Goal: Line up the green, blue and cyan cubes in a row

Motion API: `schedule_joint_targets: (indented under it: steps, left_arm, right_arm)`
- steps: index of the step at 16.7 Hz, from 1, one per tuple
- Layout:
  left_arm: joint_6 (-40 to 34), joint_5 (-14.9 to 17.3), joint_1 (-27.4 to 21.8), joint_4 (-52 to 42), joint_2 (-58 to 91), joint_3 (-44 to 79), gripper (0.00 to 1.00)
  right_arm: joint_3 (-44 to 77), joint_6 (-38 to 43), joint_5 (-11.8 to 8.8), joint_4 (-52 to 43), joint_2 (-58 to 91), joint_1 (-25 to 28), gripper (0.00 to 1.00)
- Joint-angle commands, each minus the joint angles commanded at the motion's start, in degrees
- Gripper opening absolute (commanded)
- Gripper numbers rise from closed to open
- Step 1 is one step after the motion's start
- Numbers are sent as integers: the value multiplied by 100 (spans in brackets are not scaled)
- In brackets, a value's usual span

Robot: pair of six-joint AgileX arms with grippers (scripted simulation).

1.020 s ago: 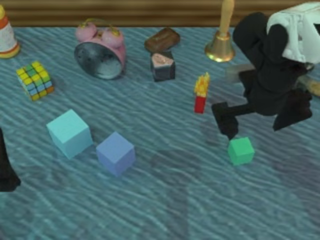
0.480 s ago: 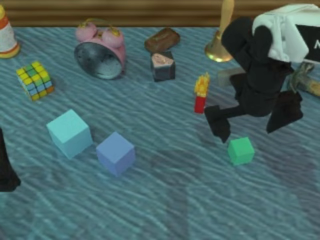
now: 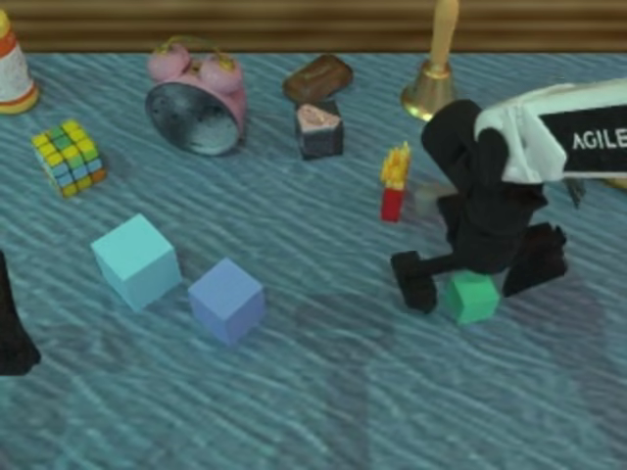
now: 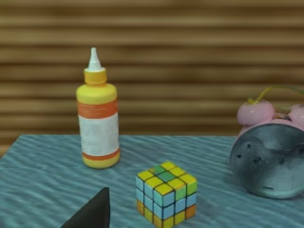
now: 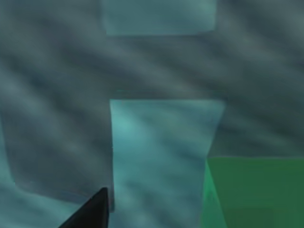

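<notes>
The right tool (image 3: 478, 276) sits low over the green cube (image 3: 474, 299) at the right of the counter (image 3: 323, 401), its two dark fingers (image 3: 415, 281) spread open on either side of the cube and not closed on it. Just behind it stand a red carton of fries (image 3: 394, 183) and a brass bell (image 3: 433, 90). Well to the left the blue cube (image 3: 227, 300) and the cyan cube (image 3: 135, 260) sit side by side, a narrow gap between them. A puzzle cube (image 3: 69, 157), a pink alarm clock (image 3: 196, 96), a dark cube with a pink top (image 3: 319, 130), a brown block (image 3: 317, 77) and a glue bottle (image 3: 14, 65) crowd the far part. Between the blue and green cubes the counter lies open. The left tool (image 3: 14, 333) is parked at the left edge; whether it is open or closed cannot be told.
</notes>
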Motion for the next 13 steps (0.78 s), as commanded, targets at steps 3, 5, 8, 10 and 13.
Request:
schedule_joint_targets:
  steps: [3, 5, 8, 10, 13]
  left_arm:
    - [0, 0, 0, 0, 0, 0, 100]
    - [0, 0, 0, 0, 0, 0, 100]
    - [0, 0, 0, 0, 0, 0, 100]
    - [0, 0, 0, 0, 0, 0, 100]
    - [0, 0, 0, 0, 0, 0, 100]
  right_arm:
    - [-82, 5, 1, 149, 102, 5, 100]
    - [-82, 5, 1, 149, 102, 5, 100]
    - [-82, 5, 1, 149, 102, 5, 77]
    - [-82, 5, 1, 149, 102, 5, 62]
    - [-82, 5, 1, 149, 102, 5, 40]
